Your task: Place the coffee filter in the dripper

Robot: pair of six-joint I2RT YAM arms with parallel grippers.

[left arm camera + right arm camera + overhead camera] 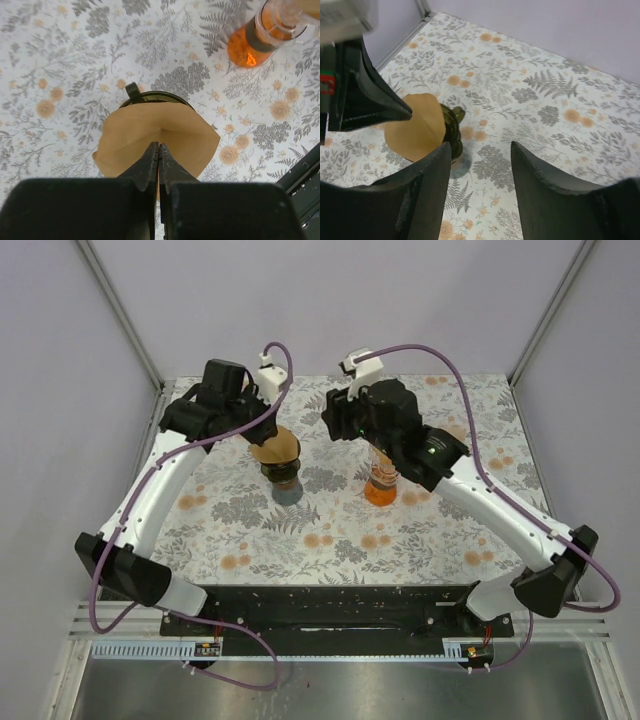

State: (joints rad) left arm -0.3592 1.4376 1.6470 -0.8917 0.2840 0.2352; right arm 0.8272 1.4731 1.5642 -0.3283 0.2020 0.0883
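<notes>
My left gripper (158, 146) is shut on a brown paper coffee filter (165, 137), holding it by its edge right over the dark glass dripper (135, 93), whose rim and handle peek out behind the filter. In the top view the filter (274, 447) sits above the dripper (283, 480) under the left gripper (262, 430). In the right wrist view the filter (417, 127) covers most of the dripper (452, 125). My right gripper (481, 152) is open and empty, hovering to the right of the dripper, above the table.
An orange glass carafe (381, 485) stands under the right arm, also in the left wrist view (255, 37). The floral tablecloth (330, 530) covers the table. Metal frame posts and grey walls bound the back corners.
</notes>
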